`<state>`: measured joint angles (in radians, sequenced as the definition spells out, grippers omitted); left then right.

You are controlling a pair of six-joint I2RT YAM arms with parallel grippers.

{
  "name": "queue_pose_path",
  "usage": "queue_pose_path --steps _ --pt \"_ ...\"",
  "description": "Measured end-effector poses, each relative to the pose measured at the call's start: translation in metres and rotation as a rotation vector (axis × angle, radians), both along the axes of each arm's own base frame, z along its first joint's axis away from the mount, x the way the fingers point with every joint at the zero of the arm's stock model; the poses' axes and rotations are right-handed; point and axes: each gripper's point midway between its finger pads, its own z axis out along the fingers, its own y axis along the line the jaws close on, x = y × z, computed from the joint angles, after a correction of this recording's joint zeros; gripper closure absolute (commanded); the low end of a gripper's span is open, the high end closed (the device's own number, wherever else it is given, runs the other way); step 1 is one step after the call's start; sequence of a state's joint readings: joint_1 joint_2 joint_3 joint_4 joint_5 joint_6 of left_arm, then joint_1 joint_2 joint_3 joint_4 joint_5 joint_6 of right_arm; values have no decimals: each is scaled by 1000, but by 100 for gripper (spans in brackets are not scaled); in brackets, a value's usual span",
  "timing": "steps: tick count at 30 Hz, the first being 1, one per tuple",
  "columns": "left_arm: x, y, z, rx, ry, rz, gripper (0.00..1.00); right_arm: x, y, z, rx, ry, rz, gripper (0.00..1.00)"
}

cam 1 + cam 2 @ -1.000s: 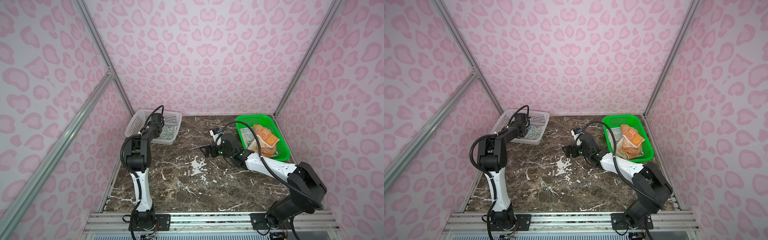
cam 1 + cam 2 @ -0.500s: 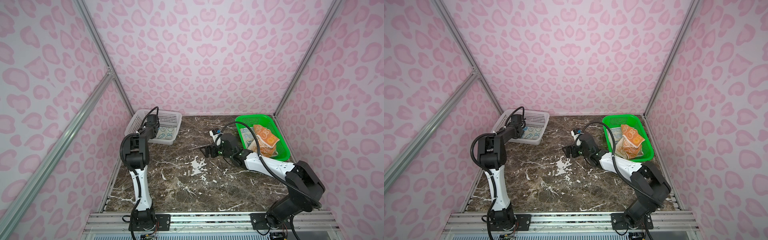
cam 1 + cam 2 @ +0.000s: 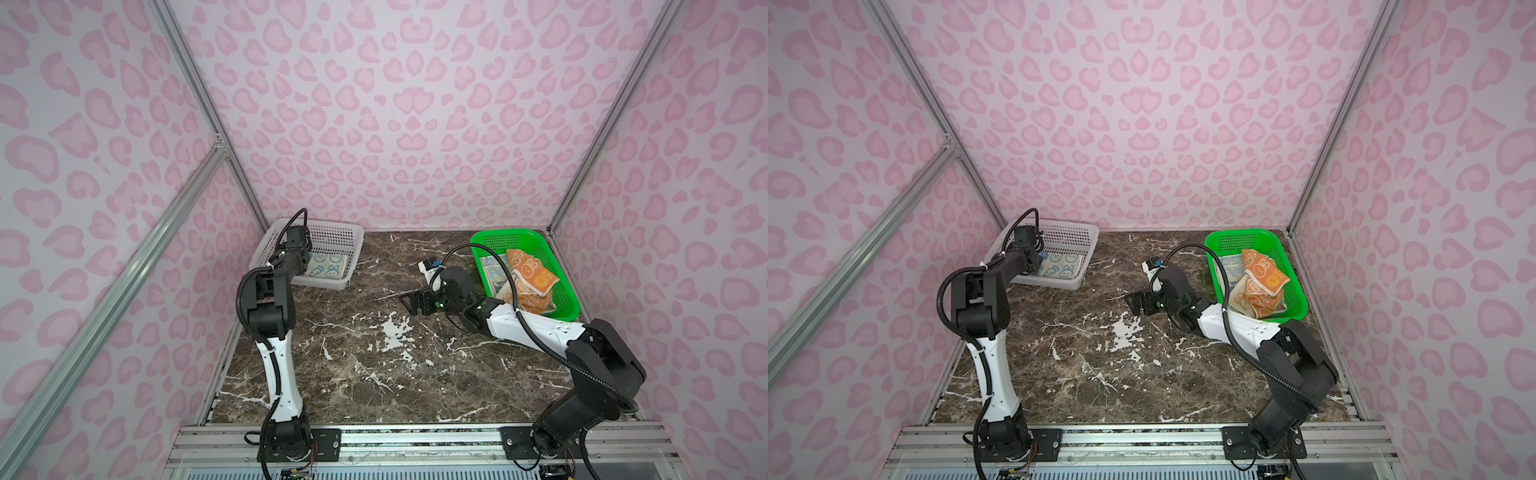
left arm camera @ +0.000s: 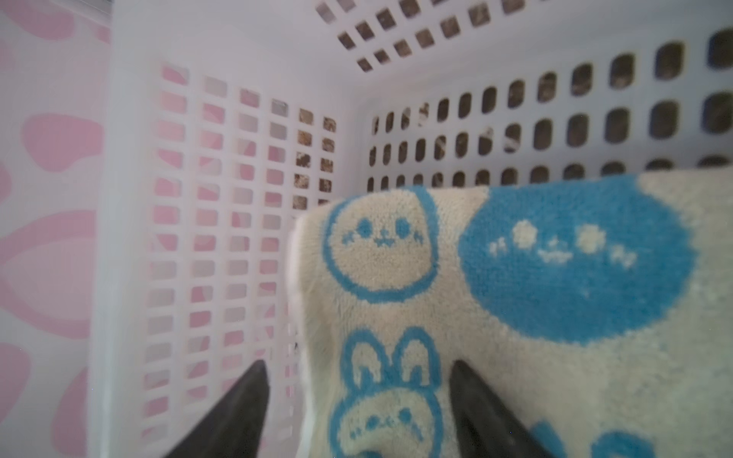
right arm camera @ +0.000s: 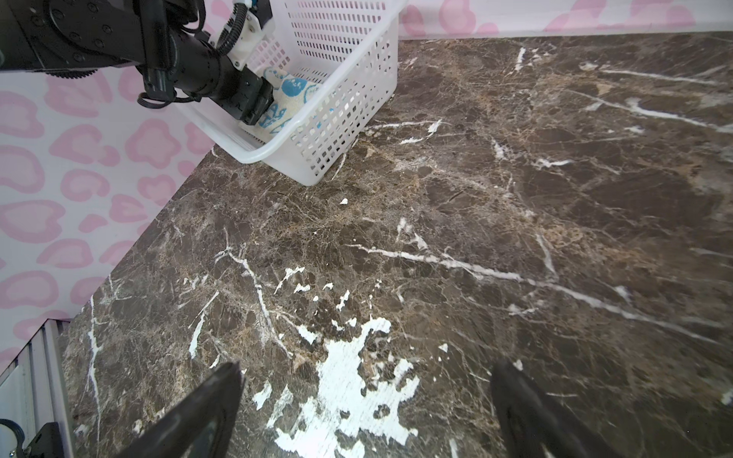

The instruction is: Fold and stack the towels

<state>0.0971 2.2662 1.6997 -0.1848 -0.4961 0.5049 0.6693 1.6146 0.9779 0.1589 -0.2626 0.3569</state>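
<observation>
Left wrist view: spread fingers of the left gripper (image 4: 357, 366) astride the edge of the cream towel (image 4: 535, 337) with blue bunnies, not pinching it, down inside the white basket (image 4: 238, 158). Right wrist view: right gripper (image 5: 367, 368) wide apart over bare marble tabletop (image 5: 515, 198), holding nothing. Both top views: orange towels (image 3: 532, 276) heaped in the green basket (image 3: 498, 241), far right.

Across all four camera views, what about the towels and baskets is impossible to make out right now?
1. Both top views: the left arm's wrist hides the jaws of the left gripper and part of the cream towel in the white basket.
2. Left wrist view: blurred; the cream towel runs off the frame and hides anything beneath.
3. Both top views: the orange towel covers the other towels in the green basket, so no count.
</observation>
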Motion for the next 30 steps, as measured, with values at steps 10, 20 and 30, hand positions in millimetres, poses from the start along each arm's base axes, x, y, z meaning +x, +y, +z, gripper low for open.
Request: queue_pose_path --steps 10,20,30 --pt "10 -17 59 -103 -185 34 2 0 0 1 1 -2 -1 1" --pt "-21 -120 175 -218 -456 -102 2 2 -12 18 -13 -52 -46 1" --pt "-112 -286 171 -361 -515 -370 2 42 -108 15 -93 -19 -364 1"
